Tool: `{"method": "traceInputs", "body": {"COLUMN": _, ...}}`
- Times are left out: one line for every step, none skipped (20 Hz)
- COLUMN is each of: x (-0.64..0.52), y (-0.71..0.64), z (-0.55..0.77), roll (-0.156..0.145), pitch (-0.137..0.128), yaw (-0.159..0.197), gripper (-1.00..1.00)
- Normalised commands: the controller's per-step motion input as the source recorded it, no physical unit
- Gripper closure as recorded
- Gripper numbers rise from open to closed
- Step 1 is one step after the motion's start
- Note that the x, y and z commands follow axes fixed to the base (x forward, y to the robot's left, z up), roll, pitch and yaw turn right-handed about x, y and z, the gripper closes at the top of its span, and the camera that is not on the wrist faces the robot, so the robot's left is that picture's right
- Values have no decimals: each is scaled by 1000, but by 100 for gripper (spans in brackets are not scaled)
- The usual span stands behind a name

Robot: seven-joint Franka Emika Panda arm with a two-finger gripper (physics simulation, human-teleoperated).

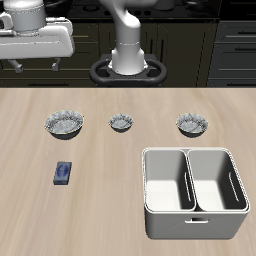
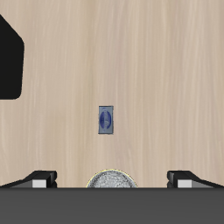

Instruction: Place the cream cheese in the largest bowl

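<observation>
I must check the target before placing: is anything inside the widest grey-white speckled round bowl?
The widest grey-white speckled round bowl looks empty. The small blue flat box of cream cheese lies on the wooden table, nearer the front edge. The wrist view shows the bowl's rim and some of its inside.

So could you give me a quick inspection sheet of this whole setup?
Surface: wooden table, bare between items.
Job's things: cream cheese lies flat near the front edge; largest bowl sits behind it, empty.
Clutter: two smaller bowls; white two-compartment bin, empty.
Claw: claw high above the table, open, holding nothing.
Cables: nothing seen.
Surroundings: dark cabinets behind the table.
</observation>
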Motion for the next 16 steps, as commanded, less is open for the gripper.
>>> {"method": "traceInputs", "body": {"x": -2, "y": -52, "z": -231, "roll": 11, "pitch": 22, "yaw": -16, "gripper": -100}}
{"method": "traceInputs", "body": {"x": -14, "y": -54, "z": -199, "roll": -31, "pitch": -31, "yaw": 58, "gripper": -100}}
{"method": "traceInputs", "body": {"x": 51, "y": -155, "z": -243, "roll": 41, "pitch": 51, "yaw": -41, "gripper": -100}}
{"method": "traceInputs", "body": {"x": 6, "y": -188, "z": -223, "roll": -50, "pitch": 50, "yaw": -74, "gripper": -100}}
{"method": "traceInputs", "body": {"x": 27, "y": 5, "z": -226, "roll": 56, "pitch": -7, "yaw": 69, "gripper": -100}}
{"method": "traceInputs", "body": {"x": 53, "y": -252, "z": -257, "roll": -43, "pitch": 36, "yaw": -11, "gripper": -100}}
{"method": "traceInputs", "body": {"x": 22, "y": -141, "z": -202, "roll": -11, "pitch": 14, "yaw": -35, "gripper": -100}}
{"method": "traceInputs", "body": {"x": 42, "y": -109, "z": -220, "roll": 30, "pitch": 14, "yaw": 14, "gripper": -100}}
{"method": "traceInputs", "body": {"x": -38, "y": -97, "z": -172, "roll": -5, "pitch": 18, "yaw": -47, "gripper": -100}}
{"method": "traceInputs", "body": {"x": 4, "y": 37, "z": -225, "roll": 33, "pitch": -20, "yaw": 48, "gripper": -100}}
{"method": "traceInputs", "body": {"x": 61, "y": -138, "z": -234, "roll": -20, "pitch": 36, "yaw": -13, "gripper": -100}}
{"method": "traceInputs", "body": {"x": 50, "y": -84, "z": -298, "roll": -14, "pitch": 30, "yaw": -35, "gripper": -100}}
{"method": "traceInputs", "body": {"x": 28, "y": -13, "z": -207, "roll": 8, "pitch": 22, "yaw": 4, "gripper": -100}}
{"method": "traceInputs", "body": {"x": 0, "y": 0, "z": 0, "roll": 0, "pitch": 0, "yaw": 0, "gripper": -100}}
{"method": "traceInputs", "body": {"x": 2, "y": 78, "z": -394, "roll": 26, "pitch": -4, "yaw": -5, "gripper": -100}}
{"method": "traceInputs", "body": {"x": 40, "y": -33, "z": -160, "roll": -4, "pitch": 4, "yaw": -4, "gripper": -100}}
